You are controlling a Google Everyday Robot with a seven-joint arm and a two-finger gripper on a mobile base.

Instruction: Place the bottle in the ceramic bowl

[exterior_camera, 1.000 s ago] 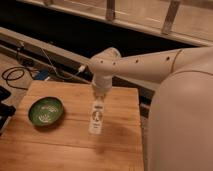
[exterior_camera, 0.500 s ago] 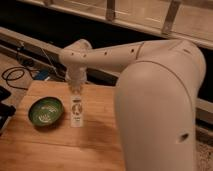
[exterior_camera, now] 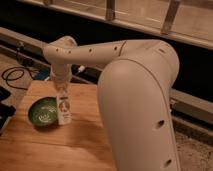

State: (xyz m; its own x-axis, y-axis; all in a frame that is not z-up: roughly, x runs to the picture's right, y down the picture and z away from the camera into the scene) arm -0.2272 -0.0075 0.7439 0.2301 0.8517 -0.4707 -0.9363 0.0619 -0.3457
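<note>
A small white bottle (exterior_camera: 63,108) with a pale printed label hangs upright from my gripper (exterior_camera: 61,92), which is shut on its top. The bottle's lower end is just at the right edge of the ceramic bowl (exterior_camera: 42,112), a green glossy bowl with a dark rim resting on the wooden table (exterior_camera: 60,145) at the left. My white arm reaches in from the right and bends down over the bottle. The bottle's cap is hidden by the gripper.
Black cables (exterior_camera: 15,76) lie on the floor left of the table. A dark object (exterior_camera: 4,116) sits at the table's left edge. A rail and dark wall (exterior_camera: 100,20) run behind. My large white arm body (exterior_camera: 140,105) covers the table's right side.
The arm has swung left across the table, carrying the bottle from the middle to the bowl's right edge. The bowl has stayed in place.
</note>
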